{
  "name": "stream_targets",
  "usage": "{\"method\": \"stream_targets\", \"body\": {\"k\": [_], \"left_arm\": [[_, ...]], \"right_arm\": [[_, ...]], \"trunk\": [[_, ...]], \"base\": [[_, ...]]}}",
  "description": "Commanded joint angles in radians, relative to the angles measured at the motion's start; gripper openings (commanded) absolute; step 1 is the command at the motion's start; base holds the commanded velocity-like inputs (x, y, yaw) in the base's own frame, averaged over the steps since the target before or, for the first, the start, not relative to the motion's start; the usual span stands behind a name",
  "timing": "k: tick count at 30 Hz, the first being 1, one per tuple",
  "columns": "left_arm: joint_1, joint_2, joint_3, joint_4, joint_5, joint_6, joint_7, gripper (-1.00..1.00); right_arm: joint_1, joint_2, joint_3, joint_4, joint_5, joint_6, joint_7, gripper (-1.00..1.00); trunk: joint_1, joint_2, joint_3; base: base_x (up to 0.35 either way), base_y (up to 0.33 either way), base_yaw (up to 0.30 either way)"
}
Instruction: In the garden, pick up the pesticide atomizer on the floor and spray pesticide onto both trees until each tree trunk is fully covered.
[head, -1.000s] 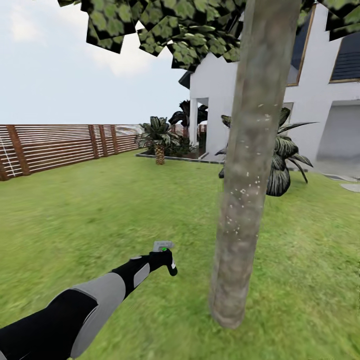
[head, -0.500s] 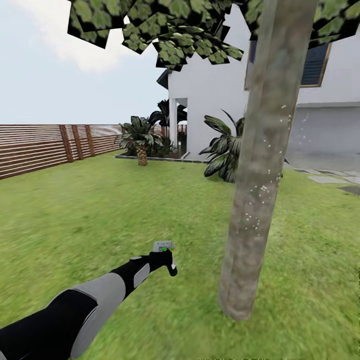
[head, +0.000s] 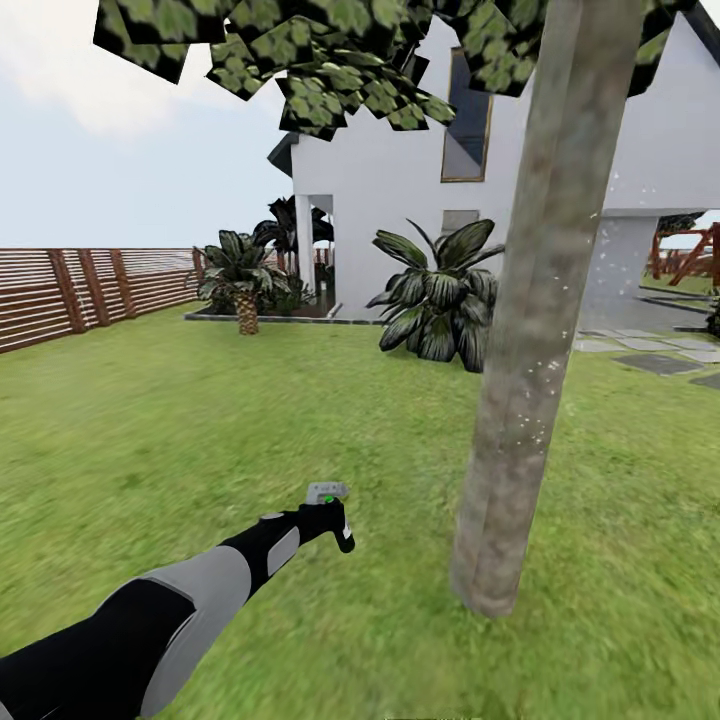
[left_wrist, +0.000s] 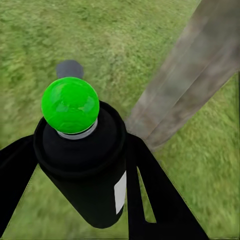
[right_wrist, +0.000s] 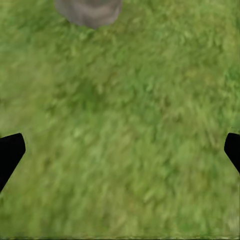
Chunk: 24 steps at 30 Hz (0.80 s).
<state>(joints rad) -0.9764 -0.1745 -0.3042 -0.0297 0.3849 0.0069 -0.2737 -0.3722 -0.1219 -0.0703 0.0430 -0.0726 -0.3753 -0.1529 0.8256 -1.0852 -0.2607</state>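
Judging from the head view, pickup is done: your left gripper (head: 338, 520) carries the atomizer (head: 327, 493) out at about 6 o'clock, low in the picture, over the lawn (head: 150, 420). The trunk (head: 530, 340) stands just to the gripper's 3 o'clock, near but apart. White specks fleck its middle stretch, thickest at mid-height; the base and the upper part look bare, so I'd call coverage partial. The far side is hidden, so no call there. No second broadleaf tree is in sight; that one is presumably left too. House (head: 400, 190), fence (head: 60, 295) and a palm (head: 243, 280) sit at 10 to 12 o'clock, well back.

Left wrist view: the gripper (left_wrist: 85, 200) pinches the atomizer (left_wrist: 85, 165), with black fingers (left_wrist: 160, 200) against both sides of the dark body. The green dot (left_wrist: 70, 104) sits on top, the white label on the side. The trunk (left_wrist: 190, 85) slants past at 2 o'clock of the bottle, its foot meeting the grass close beyond. The nozzle seems aimed a bit off the trunk, though that's hard to tell.

Right wrist view: your right gripper (right_wrist: 120, 150) is spread wide and holds nothing, with fingertips (right_wrist: 10, 152) at the edges. Grass lies below, and a grey round shape (right_wrist: 89, 11) sits at 12 o'clock, possibly the trunk's base.
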Motion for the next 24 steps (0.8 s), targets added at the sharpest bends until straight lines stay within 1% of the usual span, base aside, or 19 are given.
{"method": "stream_targets", "body": {"k": [1,4,7,10,13,18,24], "left_arm": [[-0.001,0.0,-0.006,0.001,0.011,0.001,-0.002,-1.0],[-0.001,0.0,-0.007,0.001,0.011,0.001,-0.002,-1.0],[-0.001,0.0,-0.007,0.001,0.011,0.001,-0.002,-1.0],[-0.001,0.0,-0.009,0.001,0.011,0.001,-0.002,-1.0],[-0.001,0.0,-0.011,0.001,0.01,0.001,-0.002,-1.0],[0.0,0.0,-0.012,0.001,0.006,0.001,-0.002,-1.0],[0.005,0.0,-0.013,0.001,0.004,0.001,-0.002,-1.0]], "right_arm": [[-0.002,0.0,-0.006,0.005,-0.004,-0.01,0.003,1.0],[-0.002,0.0,-0.006,0.005,-0.004,-0.01,0.003,1.0],[-0.002,0.0,-0.006,0.005,-0.004,-0.01,0.003,1.0],[-0.002,0.0,-0.006,0.005,-0.004,-0.01,0.003,1.0],[-0.002,0.0,-0.006,0.005,-0.004,-0.01,0.003,1.0],[-0.002,0.0,-0.006,0.005,-0.004,-0.01,0.003,1.0],[-0.002,-0.001,-0.006,0.005,-0.004,-0.01,0.003,1.0]], "trunk": [[0.0,-0.001,-0.002],[0.0,-0.001,-0.003],[0.0,-0.001,-0.004],[0.0,-0.001,-0.006],[0.0,-0.001,-0.009],[0.0,-0.001,-0.013],[0.0,-0.001,-0.022]], "base": [[0.0,0.7,-0.3],[0.0,0.7,-0.3],[0.021,0.35,-0.3],[0.148,0.341,-0.296],[0.245,0.301,-0.206],[0.295,0.263,-0.101],[0.339,0.152,-0.114]]}}
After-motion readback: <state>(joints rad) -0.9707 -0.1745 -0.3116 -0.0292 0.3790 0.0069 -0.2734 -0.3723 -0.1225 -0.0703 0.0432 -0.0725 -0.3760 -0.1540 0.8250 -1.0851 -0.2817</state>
